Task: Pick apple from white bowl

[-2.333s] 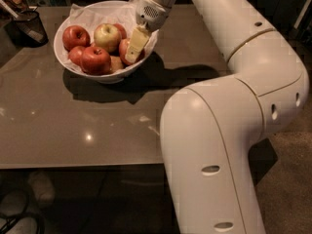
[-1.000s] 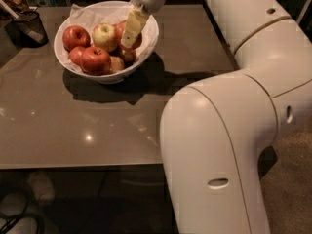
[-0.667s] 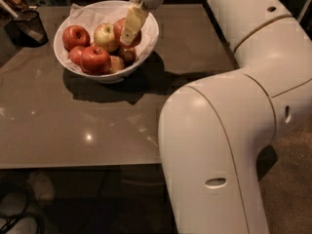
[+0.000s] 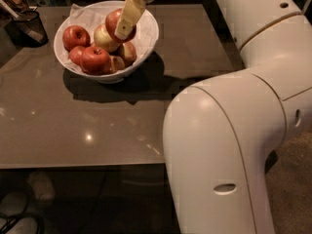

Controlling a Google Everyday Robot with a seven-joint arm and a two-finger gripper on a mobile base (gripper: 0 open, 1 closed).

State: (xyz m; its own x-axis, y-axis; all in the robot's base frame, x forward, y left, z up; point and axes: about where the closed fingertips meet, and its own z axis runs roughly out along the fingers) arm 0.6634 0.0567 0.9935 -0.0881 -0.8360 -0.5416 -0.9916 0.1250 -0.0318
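Gripper [image 4: 122,29] was closed on the apple [image 4: 111,21], holding it just above the other apples [image 4: 95,57] inside the white bowl [image 4: 149,42]. I judged my grasp made; lifting clear of the bowl remained.

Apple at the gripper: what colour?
The apple is dull orange-red, per the camera view; the gripper is against it, over the white bowl.

Arm [image 4: 229,130] glossy white, bulky rounded shells (oval slot, small dark holes); pale yellow pincer [image 4: 123,29] over white bowl [image 4: 149,39].
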